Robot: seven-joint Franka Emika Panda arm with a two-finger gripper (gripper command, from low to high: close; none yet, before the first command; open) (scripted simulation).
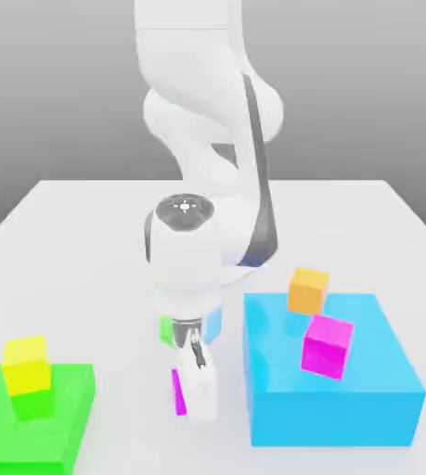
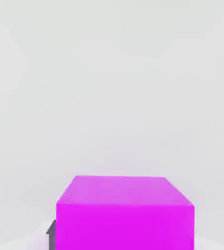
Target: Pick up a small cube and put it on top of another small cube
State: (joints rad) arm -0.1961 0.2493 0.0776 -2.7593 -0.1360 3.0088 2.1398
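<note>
Exterior view first: the arm (image 1: 202, 158) is bent low over the white desk (image 1: 77, 241), and the pincer (image 1: 194, 390) is seen down at the surface, closed tight on a small magenta cube (image 1: 178, 391) that sits near the front of the desk. In the hand view that cube (image 2: 125, 215) is seen close up between the fingers, a dark fingertip (image 2: 50, 235) pressed at its side. Just behind the hand, a small green cube (image 1: 169, 328) and a pale blue one (image 1: 213, 325) are glimpsed. A large blue block (image 1: 346, 394) (at the exterior view's right) is topped by an orange cube (image 1: 308, 290) and another magenta cube (image 1: 328, 346). At the left, a yellow cube (image 1: 26, 365) is carried on a small green cube, which stands on a large green block (image 1: 63, 427).
</note>
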